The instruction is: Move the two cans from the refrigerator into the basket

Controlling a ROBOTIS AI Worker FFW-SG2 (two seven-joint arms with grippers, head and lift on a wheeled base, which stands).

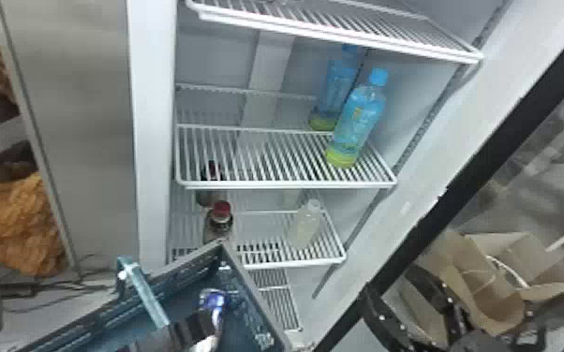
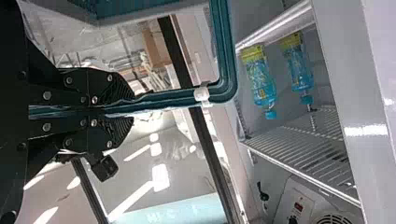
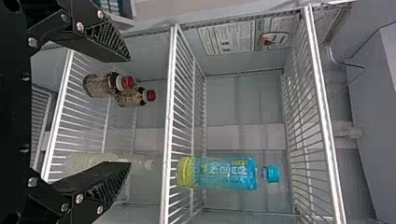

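Spanning the head view's middle, refrigerator (image 1: 155,140) is the largest item; its wire shelves (image 1: 285,185) run across centre frame. Basket (image 1: 248,290): bottom of frame, left of centre, just before the lower shelves. Left gripper (image 2: 133,109), left side of its wrist view: fingers clenched on the basket handle (image 2: 227,56), presumably taking the basket's weight. Right gripper (image 3: 130,112), left side of its own view: fingers released and spread, nothing between them, facing the shelves.

Bottles: two blue-capped (image 1: 358,119), right of upper centre; a pale one (image 1: 305,227) lower right of centre; red-capped ones (image 1: 220,227) lower left of centre. None asked for.

Smallest, and the item that matters: a blue and silver can (image 1: 213,299), inside the basket at bottom centre, partly hidden by a black part. Cannot tell whether the silver patch below is the same can or the second.

Step in hand, my estimate: loading the basket, late stage. Next: confirm the count. If two, draw the right arm back and keep the basket level; if one, fetch the other, leaving bottles alone. Risk: basket swinging on its handle, contents rolling.
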